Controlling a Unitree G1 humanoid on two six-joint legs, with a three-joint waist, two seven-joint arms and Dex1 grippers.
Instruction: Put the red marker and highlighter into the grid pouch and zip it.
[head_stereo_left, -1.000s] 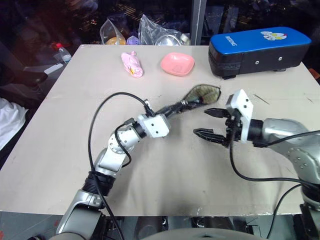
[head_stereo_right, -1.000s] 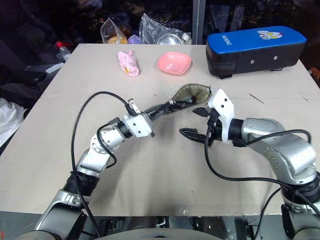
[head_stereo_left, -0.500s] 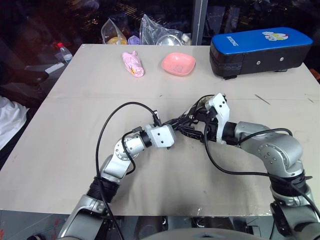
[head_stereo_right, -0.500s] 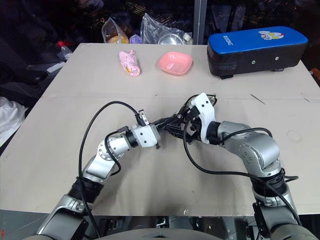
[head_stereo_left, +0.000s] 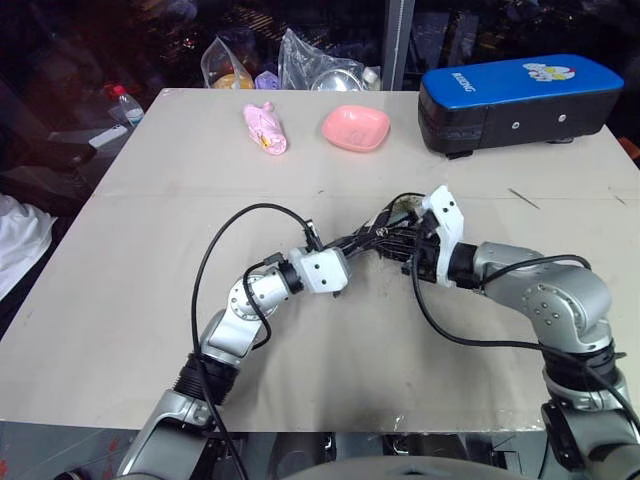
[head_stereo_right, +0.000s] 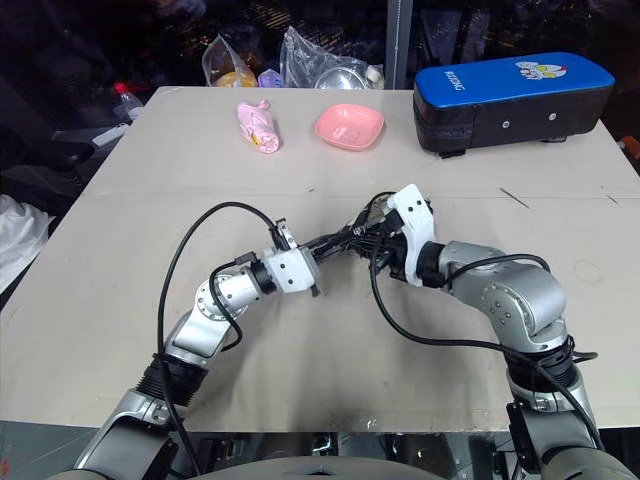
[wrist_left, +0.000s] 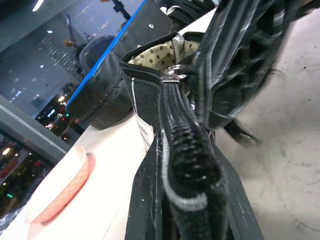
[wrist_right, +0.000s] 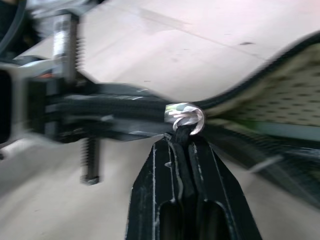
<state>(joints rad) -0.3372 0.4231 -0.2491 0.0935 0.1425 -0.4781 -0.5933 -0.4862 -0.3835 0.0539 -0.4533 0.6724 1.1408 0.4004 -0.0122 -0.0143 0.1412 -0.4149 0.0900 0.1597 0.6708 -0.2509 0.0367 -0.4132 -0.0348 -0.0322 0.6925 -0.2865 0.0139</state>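
Note:
The grid pouch (wrist_left: 175, 150) hangs edge-up above the table's middle, and my left gripper (head_stereo_left: 365, 243) is shut on its closed end. Its far end gapes and shows the dotted khaki lining (wrist_right: 292, 87). My right gripper (wrist_right: 182, 142) is shut on the black zipper pull, just below the silver slider ring (wrist_right: 185, 117). In the head views the right gripper (head_stereo_left: 408, 250) meets the left one over the pouch (head_stereo_left: 398, 212). A pale green strip (wrist_right: 300, 131) shows inside the opening; I cannot tell whether it is the highlighter. The red marker is hidden.
A big blue-topped black case (head_stereo_left: 520, 95) stands at the back right of the table. A pink dish (head_stereo_left: 355, 127) and a pink wrapped item (head_stereo_left: 265, 128) lie at the back, with plastic bags (head_stereo_left: 300, 62) past the far edge. Black cables loop over both arms.
My right gripper, open and apart from the pouch a second ago, has moved left to it and shut on the zipper pull. The left gripper keeps its hold.

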